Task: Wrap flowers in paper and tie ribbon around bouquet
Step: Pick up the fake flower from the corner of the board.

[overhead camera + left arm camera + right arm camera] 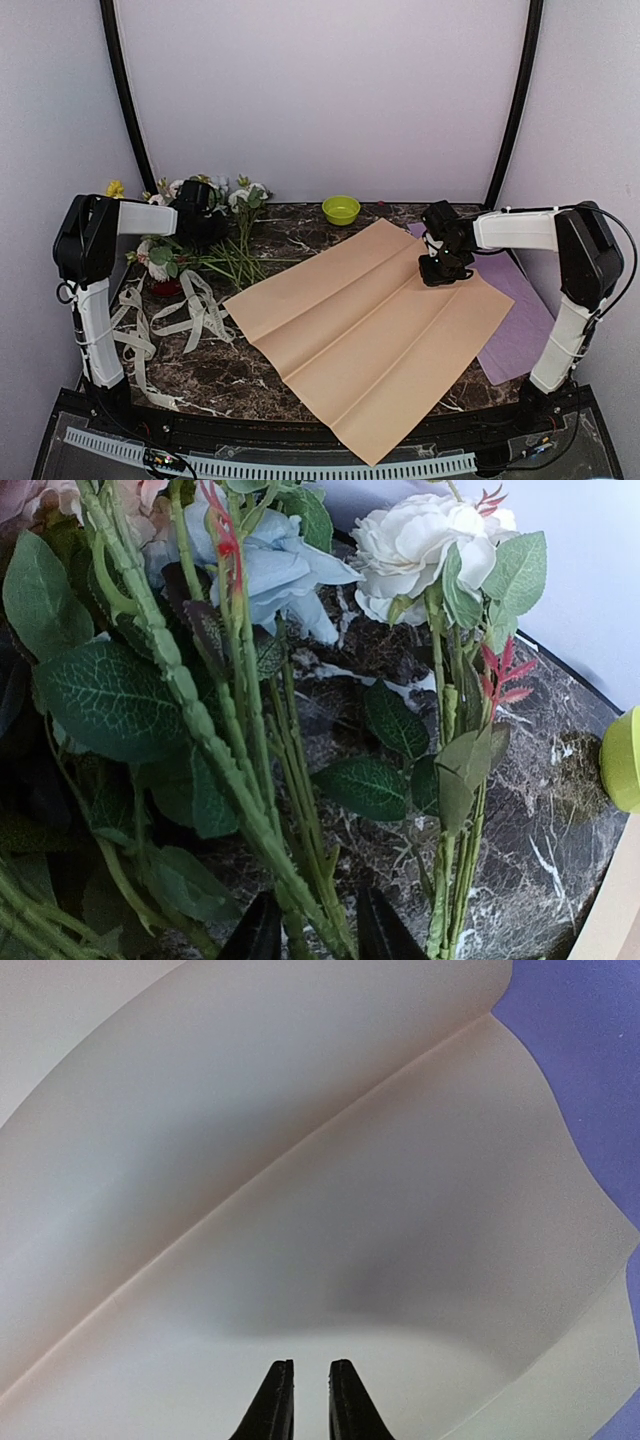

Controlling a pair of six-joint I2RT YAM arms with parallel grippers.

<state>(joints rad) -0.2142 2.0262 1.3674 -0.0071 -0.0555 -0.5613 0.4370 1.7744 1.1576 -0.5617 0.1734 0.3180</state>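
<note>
The flowers [238,258] lie at the far left of the marble table [300,232], their stems pointing toward the peach paper [370,330] spread flat in the middle. The left gripper [320,932] straddles several green stems; I cannot tell whether it pinches them. The right gripper [446,272] is at the paper's far right edge, its fingers nearly together, its grasp unclear. The ribbon [190,312] lies looped beside the flowers. A purple sheet [525,325] lies under the paper's right side.
</note>
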